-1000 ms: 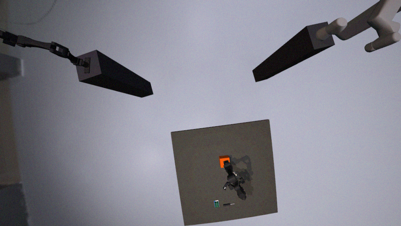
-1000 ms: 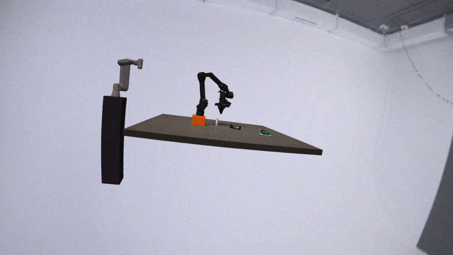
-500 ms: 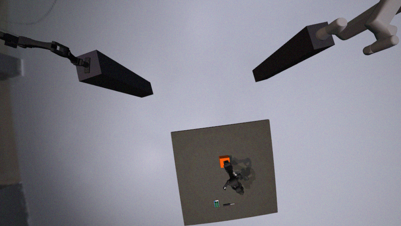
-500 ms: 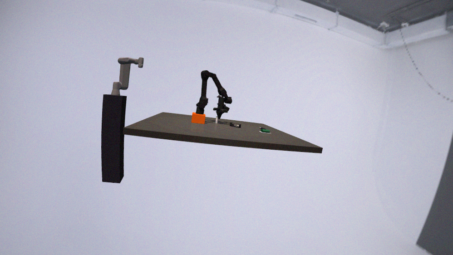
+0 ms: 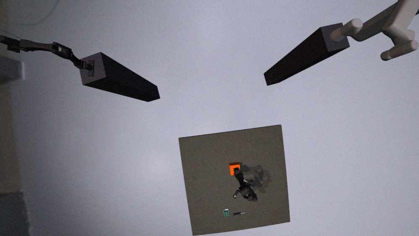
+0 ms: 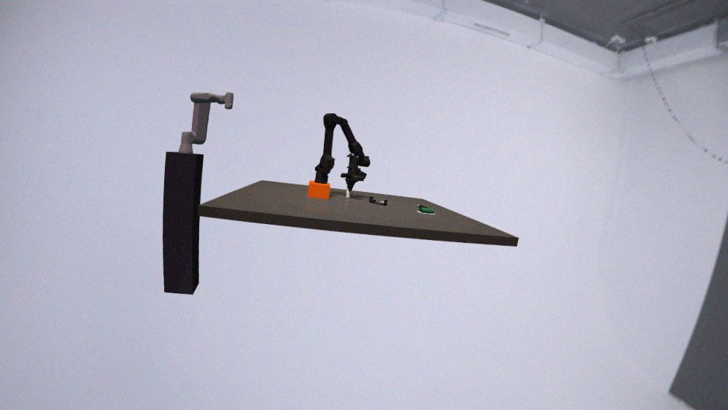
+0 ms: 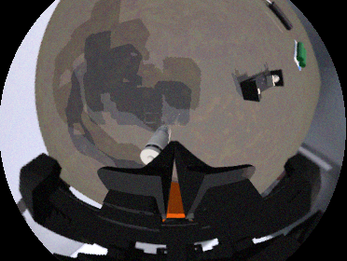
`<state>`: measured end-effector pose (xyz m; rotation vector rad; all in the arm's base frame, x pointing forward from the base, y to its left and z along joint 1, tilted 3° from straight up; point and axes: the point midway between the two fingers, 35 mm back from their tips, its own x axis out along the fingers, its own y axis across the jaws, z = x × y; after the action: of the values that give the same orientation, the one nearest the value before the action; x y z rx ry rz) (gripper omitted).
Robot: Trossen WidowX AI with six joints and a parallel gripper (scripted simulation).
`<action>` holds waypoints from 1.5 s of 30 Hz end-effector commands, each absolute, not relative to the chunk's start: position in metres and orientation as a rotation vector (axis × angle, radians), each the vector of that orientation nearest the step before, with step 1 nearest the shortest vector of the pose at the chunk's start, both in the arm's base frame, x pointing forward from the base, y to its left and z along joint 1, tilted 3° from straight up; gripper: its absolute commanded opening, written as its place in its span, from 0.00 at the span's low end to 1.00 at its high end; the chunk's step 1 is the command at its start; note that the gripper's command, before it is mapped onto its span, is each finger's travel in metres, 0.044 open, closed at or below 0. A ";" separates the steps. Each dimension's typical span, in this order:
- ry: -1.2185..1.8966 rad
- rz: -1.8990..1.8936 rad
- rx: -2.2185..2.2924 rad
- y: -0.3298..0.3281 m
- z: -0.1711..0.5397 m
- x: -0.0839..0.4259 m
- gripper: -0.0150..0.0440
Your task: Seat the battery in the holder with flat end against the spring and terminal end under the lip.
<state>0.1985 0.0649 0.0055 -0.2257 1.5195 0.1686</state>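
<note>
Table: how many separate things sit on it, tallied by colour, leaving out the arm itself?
Black: 2, the holder and a thin rod
White: 1, the battery
Green: 1, a small green piece
Orange: 1, the orange block under the arm
Total: 5

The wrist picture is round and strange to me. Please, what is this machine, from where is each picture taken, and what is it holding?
The black jointed arm on the orange block is the robot. One picture looks down from above, one from the side, and the round one from a camera on the arm's wrist. On the table lie a black holder, a green part and a thin dark rod. The white battery stands close beside the pincer, which is shut and holds nothing.
</note>
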 end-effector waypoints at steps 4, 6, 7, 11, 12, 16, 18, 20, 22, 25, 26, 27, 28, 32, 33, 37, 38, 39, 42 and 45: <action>1.517 0.165 -0.222 0.076 0.005 0.197 0.25; 1.517 0.165 -0.222 0.079 0.005 0.196 0.25; 1.517 0.165 -0.222 0.081 0.005 0.196 0.25; 1.517 0.165 -0.222 0.087 0.005 0.194 0.25; 1.517 0.166 -0.221 0.089 0.005 0.193 0.25; 1.517 0.166 -0.221 0.095 0.004 0.191 0.25; 1.518 0.166 -0.221 0.098 0.004 0.190 0.25; 1.518 0.166 -0.221 0.101 0.004 0.188 0.25; 1.522 0.170 -0.224 0.098 0.005 0.188 0.25; 1.521 0.170 -0.223 0.101 0.022 0.189 0.25; 1.520 0.169 -0.223 0.103 0.030 0.189 0.25; 1.520 0.169 -0.222 0.104 0.039 0.189 0.25; 1.519 0.169 -0.222 0.105 0.047 0.189 0.25; 1.518 0.167 -0.220 0.106 0.079 0.185 0.25; 1.517 0.167 -0.220 0.106 0.083 0.184 0.25; 1.517 0.167 -0.220 0.106 0.084 0.184 0.25; 1.517 0.167 -0.220 0.106 0.084 0.184 0.25; 1.517 0.167 -0.220 0.106 0.084 0.184 0.25; 1.522 0.170 -0.225 0.106 0.081 0.183 0.25; 1.522 0.170 -0.225 0.106 0.081 0.183 0.25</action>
<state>0.1831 0.1057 0.0813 -0.2248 1.5214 0.1705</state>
